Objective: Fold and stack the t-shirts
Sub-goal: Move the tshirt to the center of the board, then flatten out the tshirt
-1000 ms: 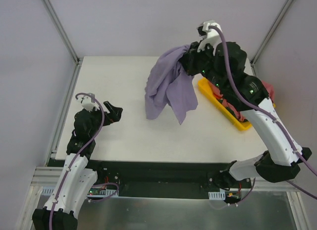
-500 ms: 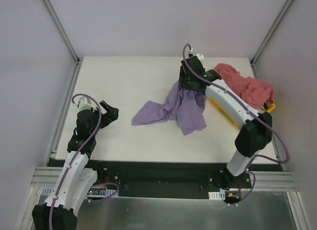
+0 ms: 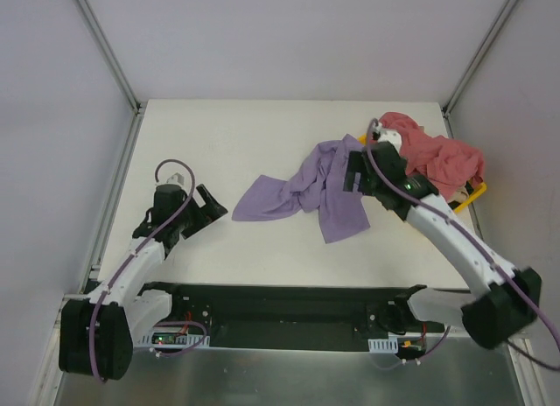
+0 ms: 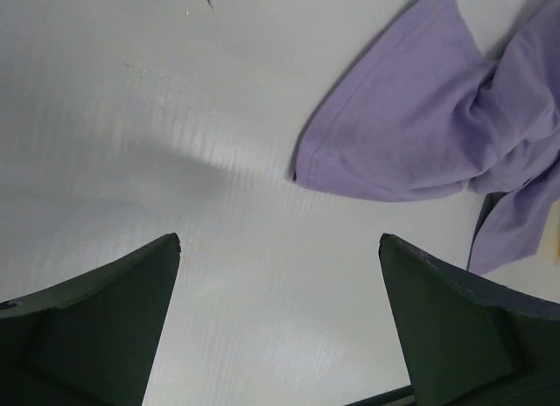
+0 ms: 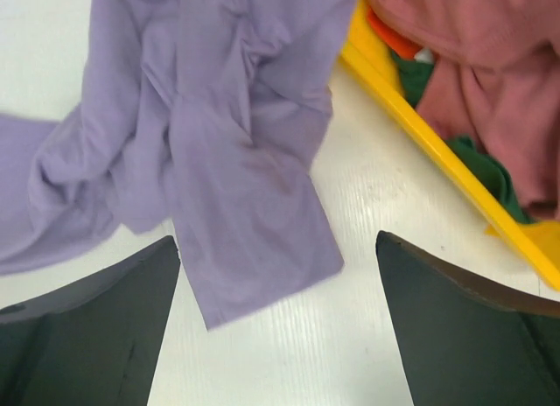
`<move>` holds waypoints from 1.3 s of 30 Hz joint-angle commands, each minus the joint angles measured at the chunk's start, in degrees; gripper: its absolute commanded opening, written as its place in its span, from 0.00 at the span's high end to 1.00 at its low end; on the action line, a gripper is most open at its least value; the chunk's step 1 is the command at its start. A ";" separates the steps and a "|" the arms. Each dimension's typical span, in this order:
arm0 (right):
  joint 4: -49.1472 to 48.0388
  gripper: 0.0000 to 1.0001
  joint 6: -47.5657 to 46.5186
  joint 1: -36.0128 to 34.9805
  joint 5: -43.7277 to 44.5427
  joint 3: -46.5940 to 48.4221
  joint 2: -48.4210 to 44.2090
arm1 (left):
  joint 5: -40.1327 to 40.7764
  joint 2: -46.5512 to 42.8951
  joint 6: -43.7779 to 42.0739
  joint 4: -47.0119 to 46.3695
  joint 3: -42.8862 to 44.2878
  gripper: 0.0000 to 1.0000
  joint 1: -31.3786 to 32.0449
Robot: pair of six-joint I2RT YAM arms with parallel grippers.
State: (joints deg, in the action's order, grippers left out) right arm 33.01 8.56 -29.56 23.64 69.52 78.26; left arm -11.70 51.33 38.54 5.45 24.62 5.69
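Counter (image 3: 236, 135): white, bare along its far edge.
Lavender t-shirt (image 3: 306, 192): crumpled, right of centre, reaching the tray.
Pink-red t-shirts (image 3: 437, 157): heaped in yellow tray (image 3: 472, 194), right edge.
Left gripper (image 4: 280, 240): spread, empty, toward the left edge.
Right gripper (image 5: 278, 240): spread, empty, over lavender t-shirt.

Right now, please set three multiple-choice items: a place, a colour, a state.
1. Where does the crumpled lavender cotton t-shirt lie? A in the yellow plastic tray; B on the white table; C on the floor.
2. Colour of the shirt heap on that tray? A pink-red; B blue; C black.
3. The right gripper is: A shut on the t-shirt; B shut on the tray; C open, empty.
B, it sprawls on tabletop; A, pink-red cloth tops the tray; C, jaws wide, nothing between.
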 commanded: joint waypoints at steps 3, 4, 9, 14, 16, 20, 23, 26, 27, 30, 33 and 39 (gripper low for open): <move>-19.19 0.04 -0.98 0.47 -7.36 -25.89 -25.41 | -2.01 12.63 0.83 -0.71 6.83 0.13 5.19; -20.52 0.04 -1.35 0.38 -8.16 -28.18 -28.31 | -1.83 14.65 0.66 -0.79 7.89 0.15 6.25; -20.36 0.04 -2.58 0.47 -9.23 -32.95 -35.71 | 0.10 24.41 0.57 -0.71 12.90 0.39 10.82; -19.13 0.04 -3.46 0.47 -8.70 -33.04 -36.25 | 1.33 32.15 0.56 -0.27 16.07 0.53 12.50; -19.13 0.04 -3.46 0.47 -8.87 -32.87 -35.63 | 2.73 34.09 0.74 0.34 16.95 0.53 13.29; -19.13 0.04 -3.46 0.47 -9.13 -32.78 -34.23 | 5.89 37.43 1.00 2.54 19.67 0.54 15.13; -19.48 0.04 -2.85 0.47 -9.22 -33.04 -33.26 | 9.32 39.19 2.23 4.83 21.52 0.54 16.63; -19.92 0.04 -2.49 0.47 -9.57 -33.22 -32.38 | 11.35 40.95 3.46 6.40 22.83 0.55 17.51; -20.01 0.04 -2.32 0.38 -9.75 -33.30 -32.21 | 13.18 41.65 4.16 7.19 23.27 0.58 17.60; -19.92 0.04 -2.32 0.47 -10.37 -32.87 -31.06 | 16.00 43.58 4.96 9.92 25.29 0.65 17.86; -20.27 0.04 -3.54 0.47 -12.64 -32.52 -29.57 | 16.36 45.08 4.35 11.16 27.14 0.78 18.21; -18.43 0.02 -7.32 -2.77 -16.43 -29.53 -24.21 | 16.89 47.28 3.29 11.42 28.99 1.00 18.48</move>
State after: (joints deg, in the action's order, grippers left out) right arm 15.22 4.36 -29.87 10.15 36.23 51.37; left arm 1.80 95.85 42.78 12.56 53.04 23.62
